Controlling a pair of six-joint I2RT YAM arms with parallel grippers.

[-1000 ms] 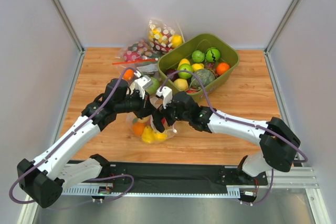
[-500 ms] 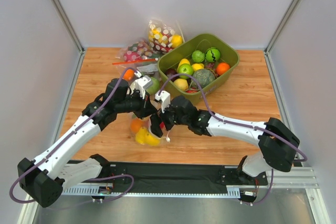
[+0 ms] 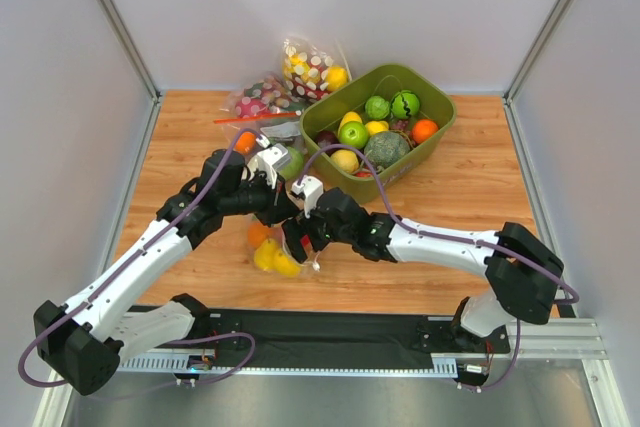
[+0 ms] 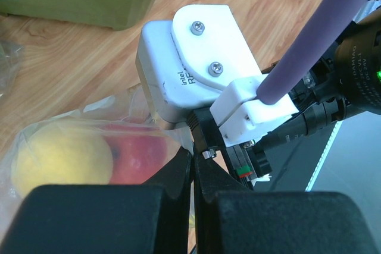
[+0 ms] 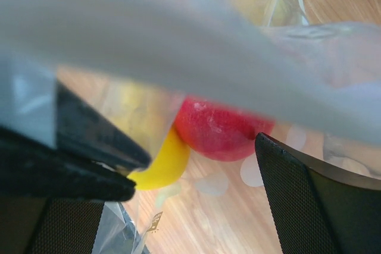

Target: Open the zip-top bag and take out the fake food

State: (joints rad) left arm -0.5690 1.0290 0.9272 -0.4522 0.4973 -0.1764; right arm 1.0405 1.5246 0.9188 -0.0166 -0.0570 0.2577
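The clear, white-dotted zip-top bag [image 3: 278, 265] is lying near centre on the wooden surface [image 3: 460, 187], with its orange, yellow and red plastic fruits [image 3: 263, 249] sagging near-left of both grippers. The left gripper [image 4: 192, 162] is clenching the film, while the right gripper [image 5: 196, 171] is gaping, facing the red fruit.

Blurred zip-top bag [image 5: 238, 46] film veils red and yellow fake food [image 5: 223, 132] between parted fingers [image 5: 309, 200] of the right tool [image 5: 161, 182].

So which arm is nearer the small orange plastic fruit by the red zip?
Left: the left arm lies beside the orange fruit; the right gripper is farther off, at the dotted bag.
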